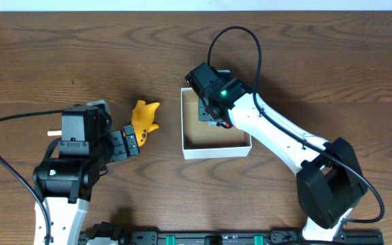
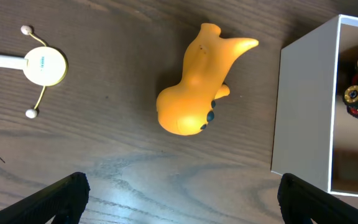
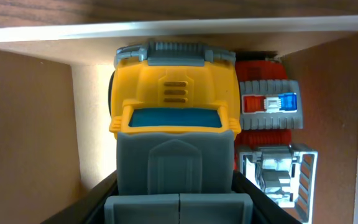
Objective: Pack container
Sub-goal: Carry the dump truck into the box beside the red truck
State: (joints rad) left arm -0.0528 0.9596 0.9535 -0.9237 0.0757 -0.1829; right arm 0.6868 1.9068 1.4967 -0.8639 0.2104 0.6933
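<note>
The container (image 1: 216,151) is a white-walled box with a brown inside at the table's middle. It also shows in the left wrist view (image 2: 303,106) and the right wrist view (image 3: 30,112). My right gripper (image 1: 215,112) is down inside it. Its fingers (image 3: 179,202) are around the grey back of a yellow and grey toy truck (image 3: 173,99). A red toy vehicle (image 3: 269,102) lies beside the truck in the container. A yellow-orange toy animal (image 1: 143,117) lies on the table left of the container. My left gripper (image 2: 179,199) is open and empty just short of it (image 2: 197,87).
A small white and yellow disc on a white stick (image 2: 42,65) lies on the wood left of the toy animal. The right arm's black cable (image 1: 233,41) loops above the container. The table is dark wood.
</note>
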